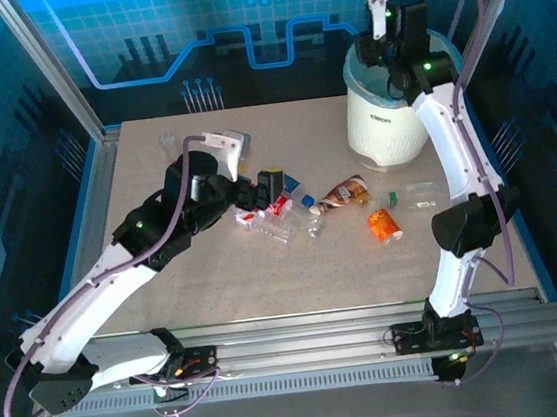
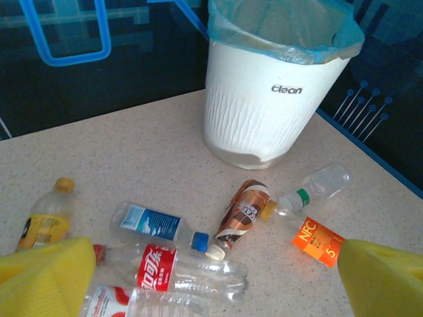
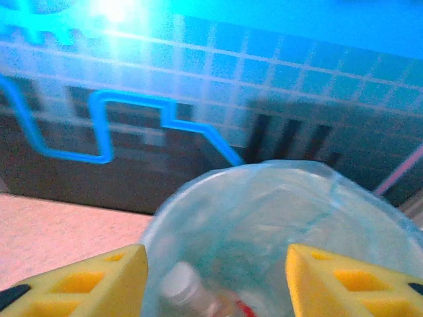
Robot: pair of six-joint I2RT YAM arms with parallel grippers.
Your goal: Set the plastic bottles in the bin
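Several plastic bottles lie in a loose group mid-table: a red-label clear bottle (image 2: 178,267), a blue-label bottle (image 2: 149,222), a brown bottle (image 2: 243,211), an orange NFC bottle (image 2: 318,242), a clear green-ringed bottle (image 2: 317,185) and a yellow bottle (image 2: 43,221). My left gripper (image 1: 274,187) hovers open over the group's left side, its yellow pads (image 2: 46,277) wide apart. The white bin (image 1: 384,121) with its blue liner stands at the back right. My right gripper (image 1: 387,60) hangs open over the bin's mouth. Inside the bin lies a blurred white-capped bottle (image 3: 182,287).
The brown bottle (image 1: 345,193), orange bottle (image 1: 384,225) and clear bottle (image 1: 413,194) lie between the group and the bin. A small clear item (image 1: 168,139) sits at the back left. Metal frame rails border the table on both sides.
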